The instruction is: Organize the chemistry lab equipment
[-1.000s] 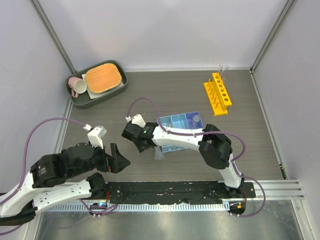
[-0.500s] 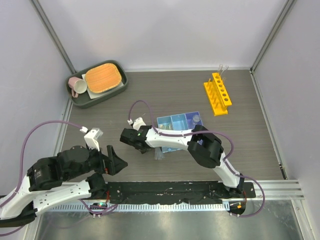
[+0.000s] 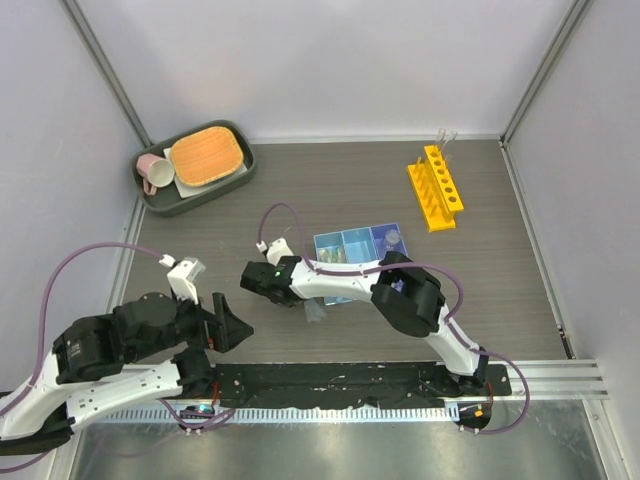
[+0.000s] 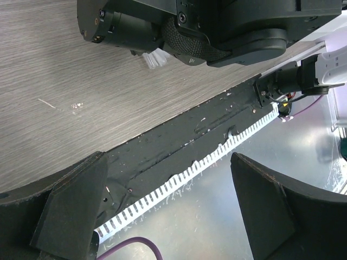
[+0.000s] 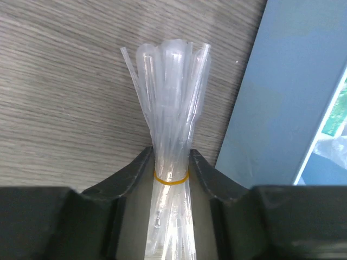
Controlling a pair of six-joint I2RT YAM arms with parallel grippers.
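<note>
Right gripper (image 5: 171, 165) just narrowed and now pinches the clear pipette bundle (image 5: 169, 92) at its yellow band (image 5: 171, 179), right beside the blue three-compartment tray (image 5: 287, 97). Looks ready for lifting. Left gripper (image 4: 168, 200) gapes wide, empty.

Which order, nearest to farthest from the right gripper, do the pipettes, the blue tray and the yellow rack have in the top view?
From the right gripper:
1. Pipettes, in its grasp, near the front.
2. Blue tray, just behind them, in the middle.
3. Yellow rack, far back on the right.
</note>
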